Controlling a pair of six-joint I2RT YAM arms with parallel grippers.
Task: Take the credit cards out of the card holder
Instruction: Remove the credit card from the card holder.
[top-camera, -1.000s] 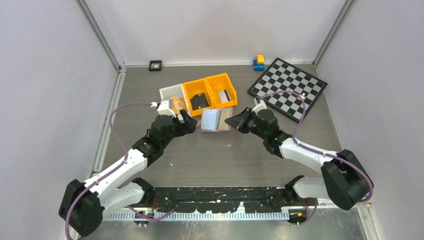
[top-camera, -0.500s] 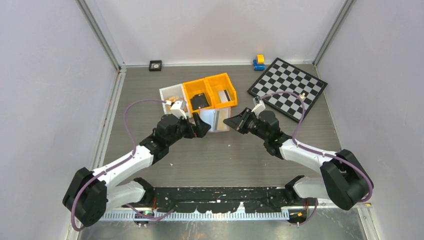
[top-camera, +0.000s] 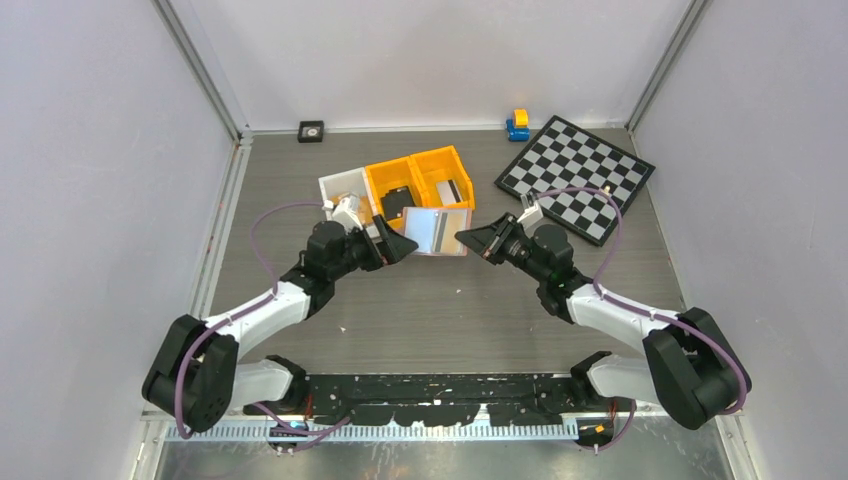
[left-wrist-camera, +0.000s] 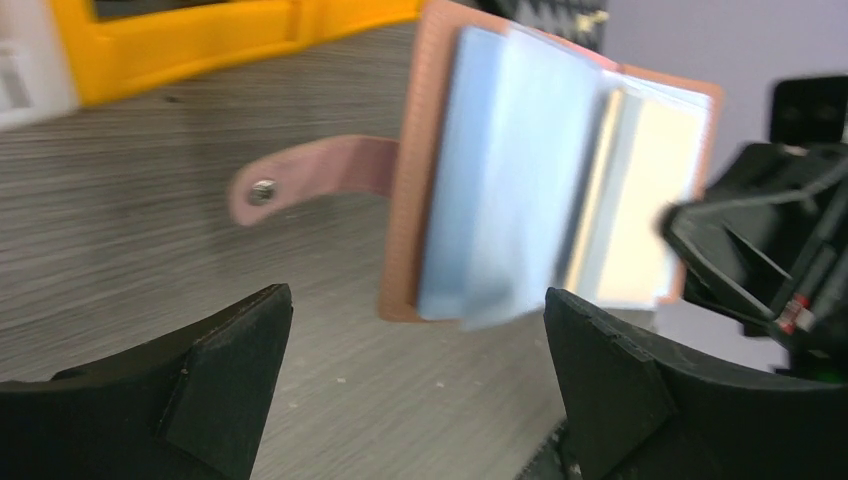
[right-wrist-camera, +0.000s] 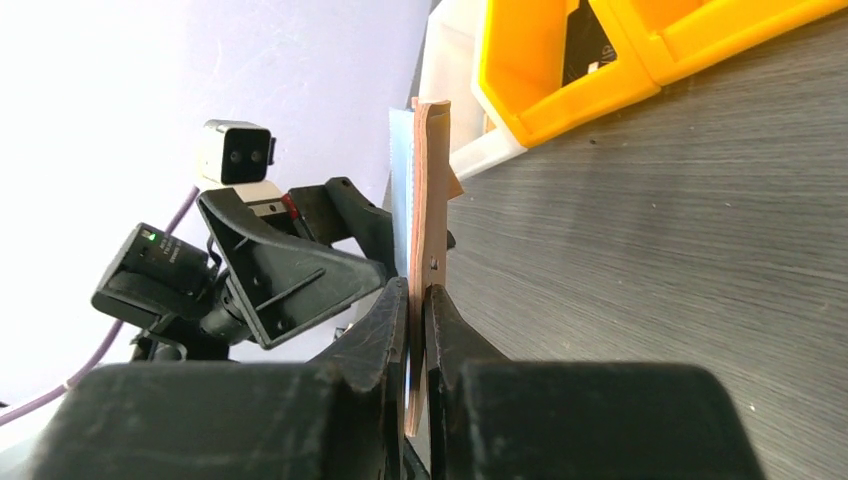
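The card holder (top-camera: 437, 232) is a tan-pink wallet with a snap tab (left-wrist-camera: 300, 180). It hangs open above the table in front of the orange bins. My right gripper (right-wrist-camera: 417, 290) is shut on its cover edge (right-wrist-camera: 432, 190), which stands upright. Glossy bluish pockets (left-wrist-camera: 510, 190) fan out from it, and a cream credit card (left-wrist-camera: 645, 215) shows in one, blurred. My left gripper (left-wrist-camera: 417, 300) is open wide and empty, facing the pockets from a short way off. It sits just left of the holder (top-camera: 395, 245). A pale card with a dark stripe (top-camera: 453, 190) lies in the right orange bin.
Two joined orange bins (top-camera: 428, 165) stand behind the holder, the left one holding a chunky black item (top-camera: 398, 203). A white tray (top-camera: 340, 186) adjoins them on the left. A chessboard (top-camera: 575, 175) lies at the back right, with a yellow-blue toy (top-camera: 518, 124) and a small black square (top-camera: 311, 130) by the back wall.
My left gripper opened wider and swung right and forward to face the holder. My right gripper tilted the holder up and carried it slightly toward the bins.
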